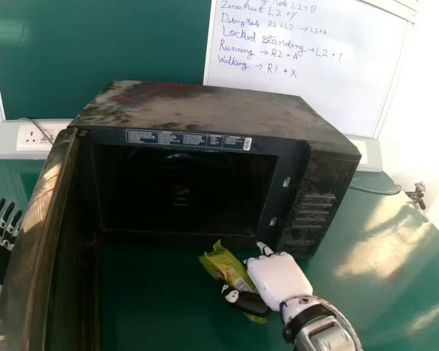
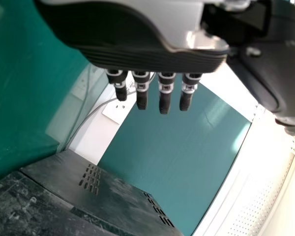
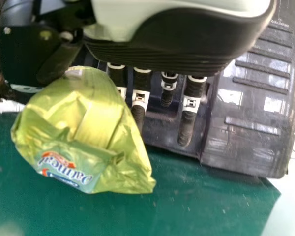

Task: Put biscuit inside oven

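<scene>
My right hand (image 1: 278, 278) is in front of the oven's lower right front, pinching the green biscuit packet (image 1: 223, 265) between thumb and fingers. The packet slants just outside the opening of the black oven (image 1: 205, 106). In the right wrist view, the packet (image 3: 83, 128) bulges beside the fingers of my right hand (image 3: 187, 113), with the oven's front panel (image 3: 255, 118) behind them. At the far left, outside the swung-open door, my left hand (image 1: 1, 238) has its fingers extended; in the left wrist view the left hand (image 2: 165, 93) holds nothing.
The oven door (image 1: 40, 241) stands open along the left, between my left hand and the cavity (image 1: 183, 190). A green table (image 1: 395, 270) extends to the right. Behind the oven are a whiteboard (image 1: 314, 88), wall sockets (image 1: 36, 137) and a cable (image 1: 373, 190).
</scene>
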You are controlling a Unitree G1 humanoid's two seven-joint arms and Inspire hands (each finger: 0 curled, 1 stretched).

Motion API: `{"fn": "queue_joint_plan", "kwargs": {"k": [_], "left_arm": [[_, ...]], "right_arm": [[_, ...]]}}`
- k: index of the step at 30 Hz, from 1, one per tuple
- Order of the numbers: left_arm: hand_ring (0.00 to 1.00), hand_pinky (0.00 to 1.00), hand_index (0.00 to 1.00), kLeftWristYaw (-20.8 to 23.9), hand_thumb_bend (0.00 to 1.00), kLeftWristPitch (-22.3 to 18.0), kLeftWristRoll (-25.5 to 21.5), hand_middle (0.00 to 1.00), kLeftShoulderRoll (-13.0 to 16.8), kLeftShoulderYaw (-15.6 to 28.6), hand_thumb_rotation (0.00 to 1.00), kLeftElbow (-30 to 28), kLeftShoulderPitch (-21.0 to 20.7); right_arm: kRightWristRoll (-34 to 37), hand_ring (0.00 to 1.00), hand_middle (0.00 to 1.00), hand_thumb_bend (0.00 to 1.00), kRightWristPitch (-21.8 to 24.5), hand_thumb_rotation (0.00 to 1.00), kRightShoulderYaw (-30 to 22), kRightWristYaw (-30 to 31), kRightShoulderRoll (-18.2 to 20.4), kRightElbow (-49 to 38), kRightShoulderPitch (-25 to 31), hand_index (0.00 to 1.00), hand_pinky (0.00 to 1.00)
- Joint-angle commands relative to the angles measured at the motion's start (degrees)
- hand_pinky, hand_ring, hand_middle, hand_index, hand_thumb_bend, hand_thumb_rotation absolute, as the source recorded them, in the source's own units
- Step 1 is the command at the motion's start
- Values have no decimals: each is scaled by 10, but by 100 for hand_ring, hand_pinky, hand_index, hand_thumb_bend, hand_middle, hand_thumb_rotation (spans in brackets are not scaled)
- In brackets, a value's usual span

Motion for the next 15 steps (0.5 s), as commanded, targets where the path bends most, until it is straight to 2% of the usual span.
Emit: {"fn": "queue_joint_plan", "kwargs": {"k": [1, 6, 15], "left_arm": [[75, 68, 92, 1, 8, 9, -10, 82, -14, -2, 0, 13, 11], [74, 64, 91, -3, 8, 3, -7, 82, -13, -1, 0, 16, 11], [74, 64, 91, 0, 8, 5, -7, 81, -14, -1, 0, 13, 13]], "right_arm": [[3, 58, 48, 53, 1, 0, -8, -8, 5, -12, -15, 51, 59], [1, 57, 47, 52, 1, 0, -4, -3, 11, -15, -26, 53, 58], [1, 55, 46, 52, 2, 0, 0, -8, 33, -13, -39, 53, 55]]}}
